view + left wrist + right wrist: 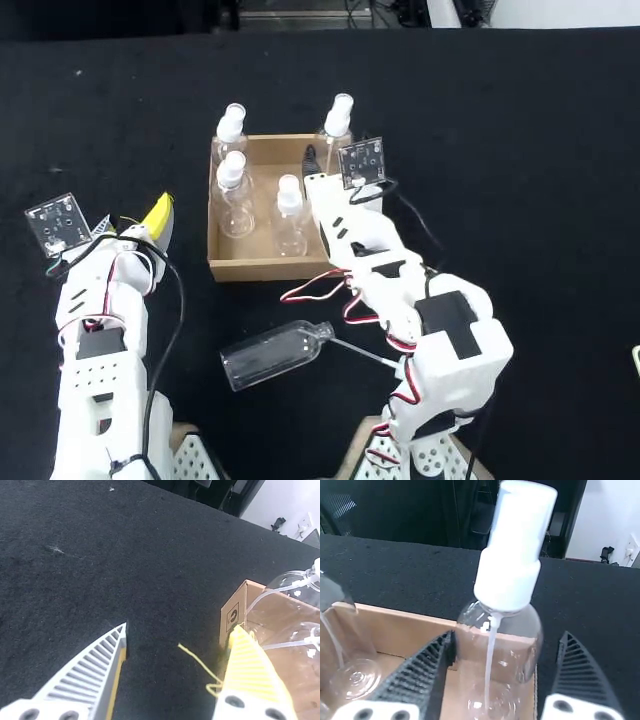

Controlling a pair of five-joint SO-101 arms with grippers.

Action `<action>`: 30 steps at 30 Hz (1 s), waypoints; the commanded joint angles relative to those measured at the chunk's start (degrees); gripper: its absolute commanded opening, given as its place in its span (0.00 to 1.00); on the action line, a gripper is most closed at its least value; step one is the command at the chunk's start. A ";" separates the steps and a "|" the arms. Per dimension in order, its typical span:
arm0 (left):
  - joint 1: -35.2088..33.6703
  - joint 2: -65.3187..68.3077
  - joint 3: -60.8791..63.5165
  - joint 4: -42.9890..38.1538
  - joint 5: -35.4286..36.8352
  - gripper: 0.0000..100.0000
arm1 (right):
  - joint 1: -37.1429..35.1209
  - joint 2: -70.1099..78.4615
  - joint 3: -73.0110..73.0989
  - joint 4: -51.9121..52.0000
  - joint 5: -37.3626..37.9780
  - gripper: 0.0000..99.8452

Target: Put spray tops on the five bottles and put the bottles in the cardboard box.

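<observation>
Four clear plastic bottles [233,190] upright in the cardboard box [262,268], each capped with a white spray top [231,122]: two along the left wall, one near the middle, one in the far right corner. Round-shouldered, thin-walled, see-through, a pale dip tube [490,655] down the inside. Box of plain brown card, open-topped, low-walled, square-cornered, set on the table [520,150], matt black and faintly fuzzy.

Fifth bottle [272,355] on its side on the table, nearer than the box, between the two arms, neck pointing toward the right arm. Thin pale rod [362,351] from near its mouth to under that arm.

Right gripper [508,635] at the box's far right corner. Black, ribbed, triangular fingers [427,665] parted on either side of the corner bottle [517,625], set wider than its body, with a clear gap on one side; contact on the other side hard to judge. White arm stretched forward from its base along the box's right wall, wrist tipped down, red and white wires looped near the elbow.

Left gripper [180,627] just left of the box, low over the table. One finger white and ribbed, the other yellow and close to the box's corner. Spread wide, holding nothing, only black surface between the tips. White arm stretched forward from its base, pointing toward the far side.
</observation>
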 commanded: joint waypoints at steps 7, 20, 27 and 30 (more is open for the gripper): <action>-0.22 -0.97 -0.75 -1.23 -0.18 0.30 | -0.62 -0.66 -1.45 -1.49 0.70 0.39; -0.31 -0.97 -0.75 -1.23 -0.18 0.30 | -0.62 -4.97 1.36 -1.67 0.44 0.37; -0.31 -0.97 -0.75 -1.23 -0.18 0.30 | -0.62 -5.58 1.27 -1.93 0.35 0.37; -0.31 -0.97 -0.75 -1.23 -0.18 0.30 | -0.62 -5.76 1.54 -1.93 0.35 0.37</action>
